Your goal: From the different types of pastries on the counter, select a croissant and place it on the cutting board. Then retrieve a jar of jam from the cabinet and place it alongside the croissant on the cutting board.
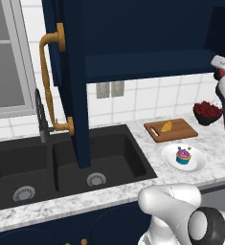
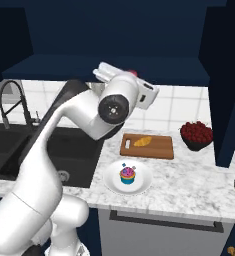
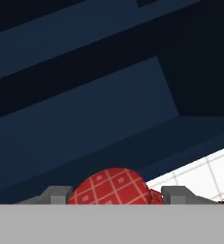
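Hand view shows the gripper (image 3: 114, 196) pinching one red jar of jam (image 3: 112, 187) between its two fingers, up by the blue cabinet (image 3: 85, 109). One croissant (image 1: 166, 127) lies on the one cutting board (image 1: 181, 129), its long way slanting across the board. One cupcake (image 1: 183, 156) sits on one white plate (image 1: 197, 161) just beside the board.

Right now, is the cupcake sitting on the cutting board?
No. The cupcake sits on the round white plate, while the cutting board behind it holds the croissant.
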